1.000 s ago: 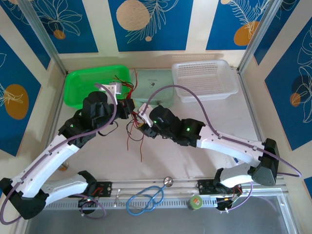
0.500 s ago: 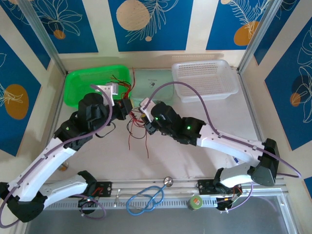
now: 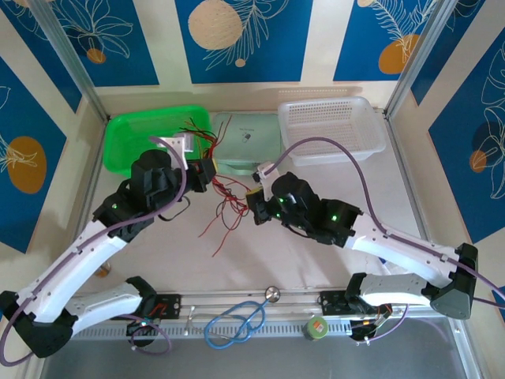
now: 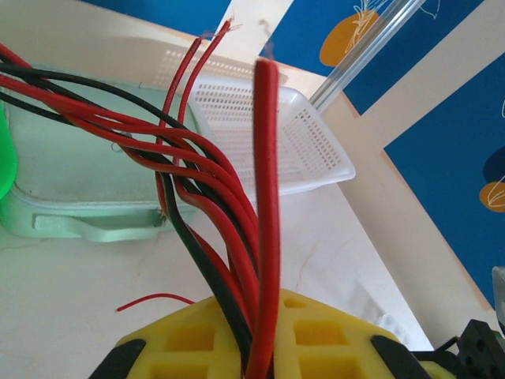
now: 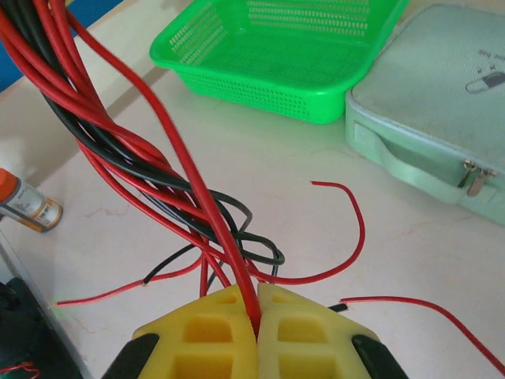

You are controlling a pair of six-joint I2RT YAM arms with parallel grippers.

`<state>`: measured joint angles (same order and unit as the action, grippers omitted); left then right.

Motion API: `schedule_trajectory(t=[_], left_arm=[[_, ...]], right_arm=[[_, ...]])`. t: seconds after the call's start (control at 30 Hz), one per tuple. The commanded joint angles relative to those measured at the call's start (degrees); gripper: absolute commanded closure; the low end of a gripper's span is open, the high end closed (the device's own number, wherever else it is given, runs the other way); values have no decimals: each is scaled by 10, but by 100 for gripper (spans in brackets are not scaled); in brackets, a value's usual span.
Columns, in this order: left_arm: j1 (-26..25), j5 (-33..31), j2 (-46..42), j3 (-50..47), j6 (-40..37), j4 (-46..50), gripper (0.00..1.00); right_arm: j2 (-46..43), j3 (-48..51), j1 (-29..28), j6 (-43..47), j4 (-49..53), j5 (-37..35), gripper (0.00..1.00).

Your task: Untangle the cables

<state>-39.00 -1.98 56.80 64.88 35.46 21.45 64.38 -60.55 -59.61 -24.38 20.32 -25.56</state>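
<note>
The cables [image 3: 227, 207] are a tangle of thin red and black wires hanging between my two grippers over the middle of the table, with loose ends trailing toward me. My left gripper [image 3: 207, 175] is shut on a bunch of them. In the left wrist view its yellow fingers [image 4: 197, 339] pinch several red and black cables [image 4: 213, 170] that fan upward from the left gripper [image 4: 264, 298]. My right gripper [image 3: 255, 204] sits just right of the tangle. In the right wrist view the right gripper [image 5: 256, 306] is shut on one red cable [image 5: 189, 170] that runs up into the bunch.
A green basket [image 3: 134, 138] stands at the back left, a mint zip case [image 3: 248, 138] in the back middle and a white basket [image 3: 331, 126] at the back right. A blue stethoscope [image 3: 237, 320] lies on the front rail. A small orange bottle [image 5: 24, 201] stands near the left edge.
My right gripper has shut on a red cable and moved right and slightly toward me, drawing it out of the tangle. The left gripper has stayed roughly in place with its bunch.
</note>
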Motion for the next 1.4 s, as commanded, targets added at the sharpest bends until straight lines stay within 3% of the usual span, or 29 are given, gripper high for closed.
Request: schedule_trajectory(t=[0.0, 0.2, 0.53, 0.73, 0.9, 1.07, 1.23, 1.37], left_arm=[[8, -14, -5, -2, -8, -33, 95], [9, -32, -17, -3, -16, -28, 95], [10, -61, -42, -22, -16, -29, 96], [10, -54, -73, -109, -11, -91, 100], [11, -48, -98, -252, 5, -205, 100], [10, -95, -116, -383, 16, -307, 100], [11, -171, -145, -465, 30, -313, 100], [10, -207, -179, -509, 58, -284, 89]], right_arm=[[-35, 19, 3, -105, 28, -32, 100], [-89, 83, 24, -249, 44, -44, 100], [-157, 133, 41, -353, 60, -61, 100], [-173, 173, 64, -396, 47, -32, 100], [-128, 203, 72, -395, 8, -10, 100], [-45, 219, 68, -371, -60, -4, 100], [33, 208, 63, -349, -97, -1, 100], [86, 196, 58, -339, -124, 7, 100]])
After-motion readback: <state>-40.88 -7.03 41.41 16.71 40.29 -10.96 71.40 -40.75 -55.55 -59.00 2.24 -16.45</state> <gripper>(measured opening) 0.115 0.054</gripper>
